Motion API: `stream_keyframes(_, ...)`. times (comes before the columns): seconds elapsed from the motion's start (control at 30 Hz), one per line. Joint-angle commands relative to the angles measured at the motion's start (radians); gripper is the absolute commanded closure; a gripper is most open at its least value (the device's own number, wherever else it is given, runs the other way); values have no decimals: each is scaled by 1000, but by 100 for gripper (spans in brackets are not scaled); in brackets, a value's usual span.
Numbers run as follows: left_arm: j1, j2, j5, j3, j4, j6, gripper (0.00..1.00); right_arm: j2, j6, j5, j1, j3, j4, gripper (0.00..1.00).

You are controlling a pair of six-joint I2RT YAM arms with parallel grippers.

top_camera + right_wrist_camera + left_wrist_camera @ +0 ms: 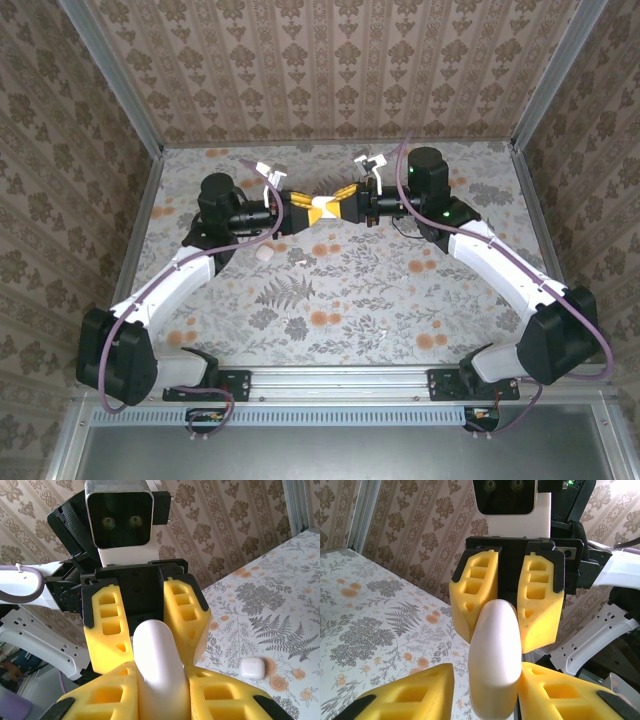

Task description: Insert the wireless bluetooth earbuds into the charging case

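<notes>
The charging case [494, 655] hangs in the air above the far half of the desk [400, 320], about midway between its left and right edges, caught between two arms that reach toward each other from either side. It is a smooth, glossy white, rounded piece, seen edge-on from both wrist cameras. The right gripper [160, 682] has its jaws narrow and pressed against both broad sides of the case, with a yellow pad [220, 695] touching it on each side, so the case is held there. The left gripper [487, 682] meets it head-on from the opposite end, its jaws also narrow and set around the same case. One of its pads [560, 692] lies against the white shell, while a thin gap shows beside the other, so I cannot tell whether these jaws clamp the case or merely flank it. In the top view the yellow pads of both grippers crowd together at one spot, nose to nose. A white rounded lump [265, 255] lies by itself on the desk, left of the middle and about halfway between the far and near edges, near the left arm [170, 290]. In the right wrist view it rests on the floral surface, well apart from both grippers.
</notes>
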Motion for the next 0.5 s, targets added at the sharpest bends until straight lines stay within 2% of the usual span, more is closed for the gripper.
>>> stream_keyframes(0.0, -3, 13, 13, 15, 35, -11, 58, -24, 8, -25, -4, 22, 34, 92)
stream_keyframes(0.1, -34, 17, 13, 18, 25, -2, 56, -24, 10, -22, -4, 23, 36, 92)
stream_keyframes(0.2, -37, 24, 19, 23, 24, 0, 59, -24, 10, -20, -3, 24, 34, 92)
stream_keyframes(0.37, -39, 34, 19, 39, 12, 9, 77, -21, 10, -22, -4, 24, 33, 92)
stream_keyframes(0.47, -37, 27, -2, 40, -7, 24, 81, -21, 7, -23, -4, 22, 27, 92)
